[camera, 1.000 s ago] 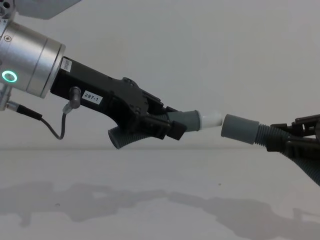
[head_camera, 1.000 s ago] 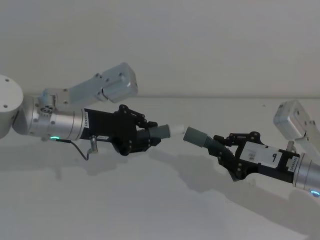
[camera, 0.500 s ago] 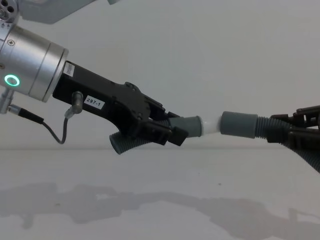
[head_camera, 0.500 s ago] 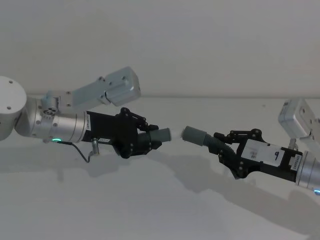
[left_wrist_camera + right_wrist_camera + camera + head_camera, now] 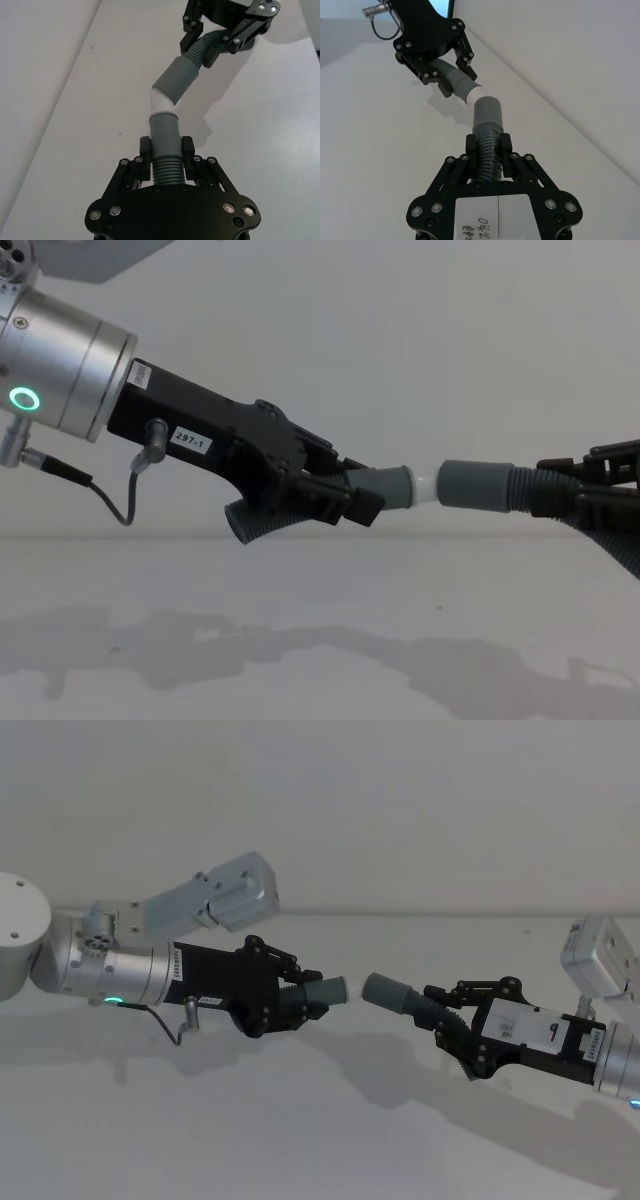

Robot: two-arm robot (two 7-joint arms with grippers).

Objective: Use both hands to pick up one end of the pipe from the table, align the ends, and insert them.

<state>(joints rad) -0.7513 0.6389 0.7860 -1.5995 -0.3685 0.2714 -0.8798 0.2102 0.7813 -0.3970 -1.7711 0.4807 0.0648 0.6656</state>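
- Two cuffs meet in mid-air above the tabletop (image 5: 320, 640): white tip (image 5: 424, 489) just entering the plain cuff (image 5: 474, 485) at 3 o'clock.
- Left-wrist view shows them angled; pushing could jam.
- Left gripper (image 5: 335, 498) and right gripper (image 5: 452, 1020), each clamping hose, may slip.

The left claw (image 5: 345, 502) is black plastic with small silver screws. On its side is a white label "297-1". Behind it is a silver round wrist (image 5: 60, 365) with a green light ring. A thin black cable (image 5: 100, 502) comes from a plug on the side. The right claw (image 5: 455, 1025) is also black and has a white label with handwriting.
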